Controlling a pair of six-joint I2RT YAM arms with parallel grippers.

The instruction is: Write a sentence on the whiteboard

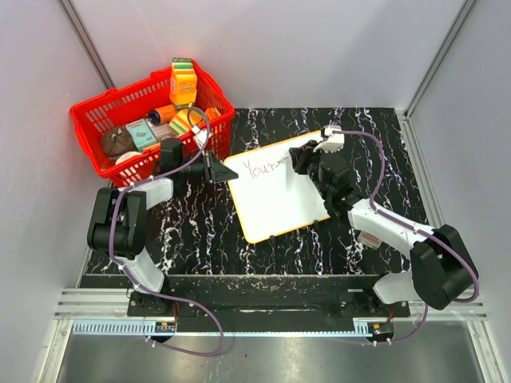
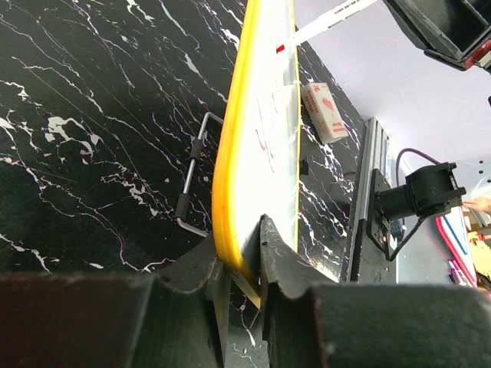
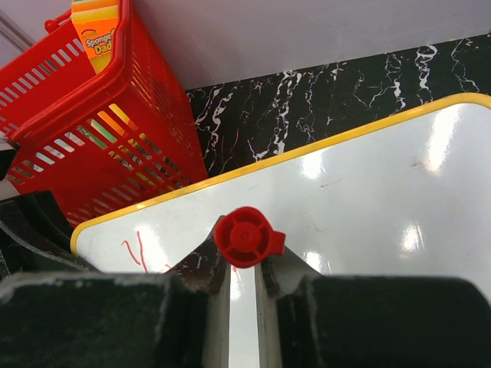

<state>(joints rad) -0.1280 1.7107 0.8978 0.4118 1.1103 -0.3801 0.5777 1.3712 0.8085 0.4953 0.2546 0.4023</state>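
The whiteboard (image 1: 279, 199) lies tilted on the black marble table, white with an orange-yellow rim. The sentence (image 1: 260, 168) is thin red lettering near its upper left, reading about "You'r". My left gripper (image 1: 221, 170) is shut on the board's left corner; the left wrist view shows its jaws clamped on the yellow rim (image 2: 230, 153). My right gripper (image 1: 300, 159) is shut on a red-capped marker (image 3: 247, 236), whose tip rests on the board just right of the lettering. The right wrist view shows the board (image 3: 368, 192) and a red stroke (image 3: 135, 250).
A red basket (image 1: 132, 92) with sponges and packets stands at the back left, close to the board's corner, and shows in the right wrist view (image 3: 100, 138). A white eraser block (image 2: 326, 113) lies beyond the board. A metal stand leg (image 2: 192, 180) lies under the board's edge.
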